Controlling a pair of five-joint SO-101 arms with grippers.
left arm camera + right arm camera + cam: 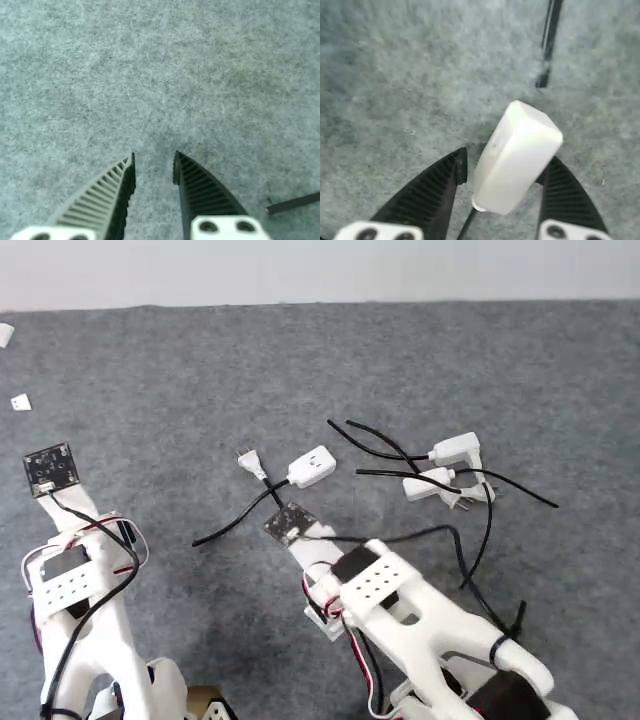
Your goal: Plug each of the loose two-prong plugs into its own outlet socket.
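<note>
The right claw (507, 159) was open around the white outlet block (516, 156), with one finger on each side and a little gap by one finger. The left claw (154, 156) was open too and held nothing above the grey desk (150, 60). A loose plug (247, 461) lay near that block, and a second plug (432, 486) lay well apart from it, just beside another white block (456, 449).

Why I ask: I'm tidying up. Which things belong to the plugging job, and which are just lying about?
Job: white socket block inside the open right tool; two-prong plug beside it; pronged plug and white cabled piece farther right.
Lying about: two small white scraps at the table's far left.
</note>
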